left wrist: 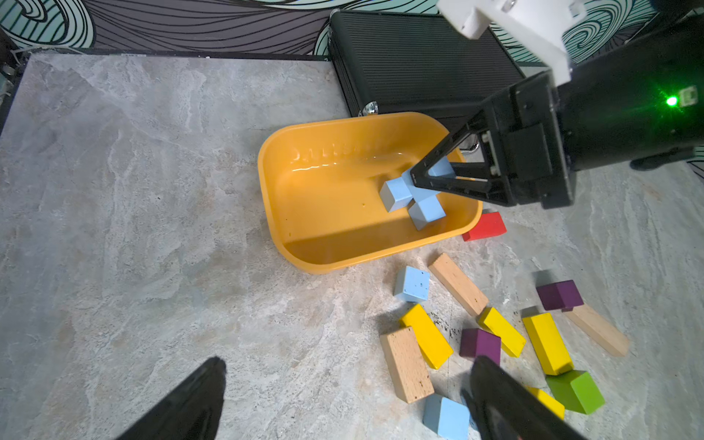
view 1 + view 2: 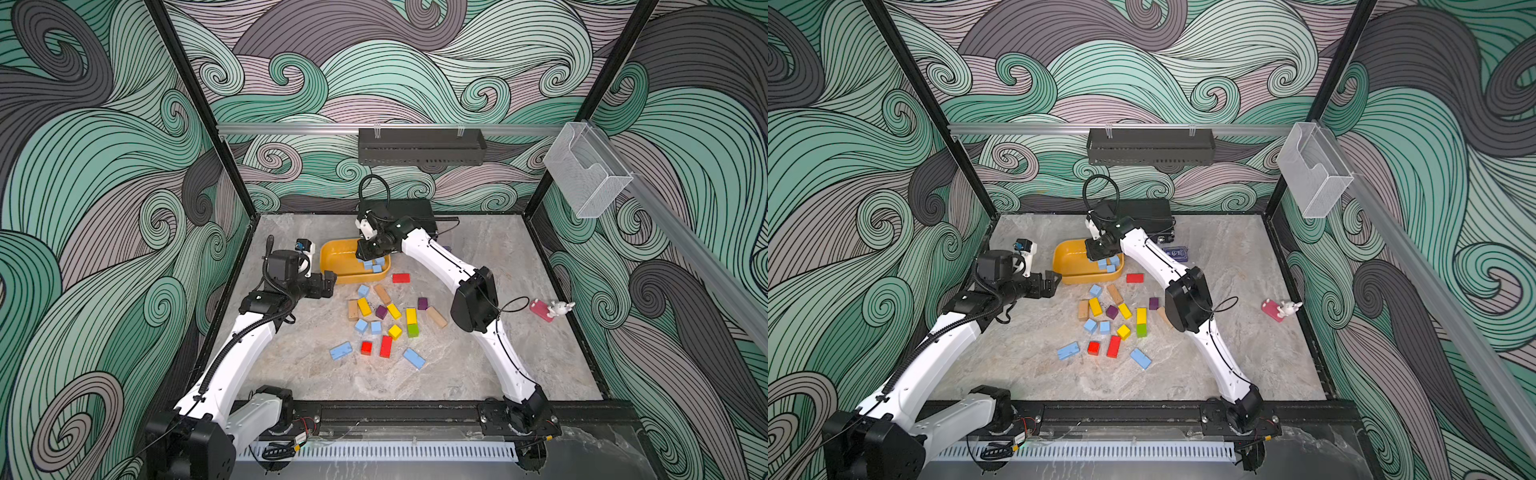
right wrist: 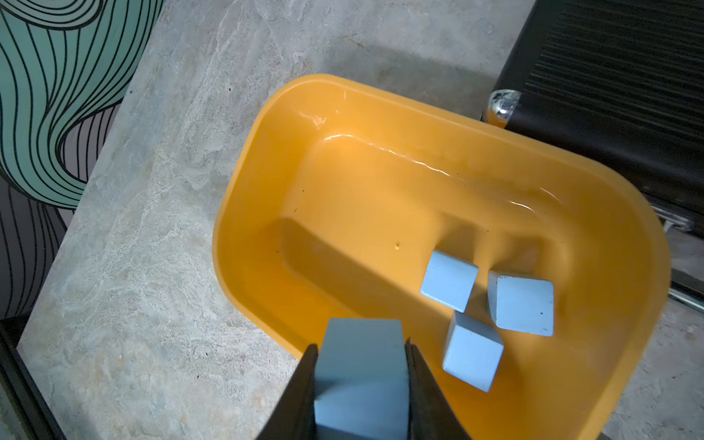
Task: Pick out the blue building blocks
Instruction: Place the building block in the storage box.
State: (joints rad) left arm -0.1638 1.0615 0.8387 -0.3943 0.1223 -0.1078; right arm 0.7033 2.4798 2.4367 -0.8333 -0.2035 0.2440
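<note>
Blue building block (image 3: 362, 381) is clamped in my right claw (image 3: 361, 344) over the yellow tub (image 3: 224, 259), so I'd lower it near the three cubes (image 3: 449, 282) inside before letting go, left claw (image 1: 348, 362) hanging apart.

Matte sky-blue building blocks: three cubes (image 3: 449, 280) clustered loose and tilted in the yellow plastic tub (image 3: 266, 160). Fourth block (image 3: 362, 381) clamped in right gripper (image 3: 361, 346) over the tub. On the marble table (image 2: 498, 365): single cube (image 2: 363, 290) just beside the tub, two cubes (image 2: 360, 326) side by side, two long bricks (image 2: 340, 350) flat, apart.
</note>
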